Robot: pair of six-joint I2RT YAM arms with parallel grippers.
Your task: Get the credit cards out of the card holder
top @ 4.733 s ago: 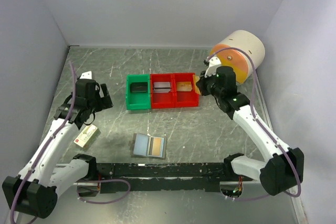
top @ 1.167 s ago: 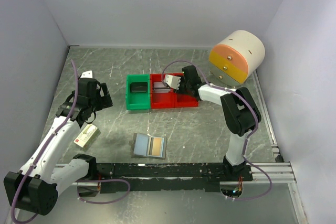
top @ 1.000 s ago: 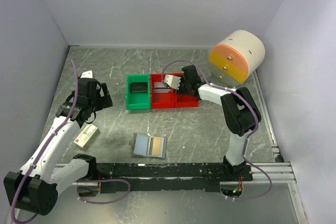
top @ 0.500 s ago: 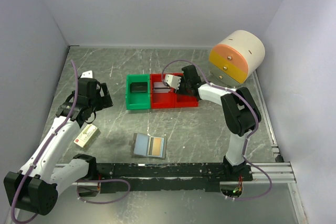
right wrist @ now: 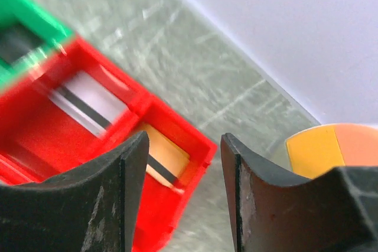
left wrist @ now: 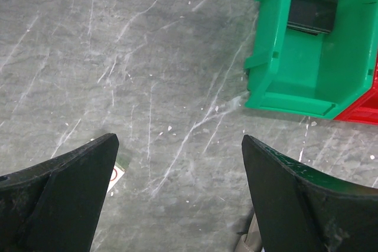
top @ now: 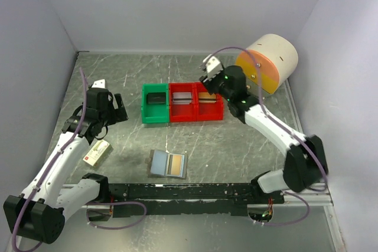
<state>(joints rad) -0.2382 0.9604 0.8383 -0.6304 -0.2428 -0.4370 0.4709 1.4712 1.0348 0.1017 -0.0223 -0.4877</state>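
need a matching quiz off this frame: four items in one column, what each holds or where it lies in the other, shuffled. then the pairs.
Column one:
1. green bin
2. middle red bin
3. right red bin
4. card holder

Column two:
A. holds an orange-tan card
B. lies open on the table, apart from the bins
C. holds a dark flat item
D. holds a pale card with a dark stripe

Pairs: 1-C, 2-D, 3-A, 4-B.
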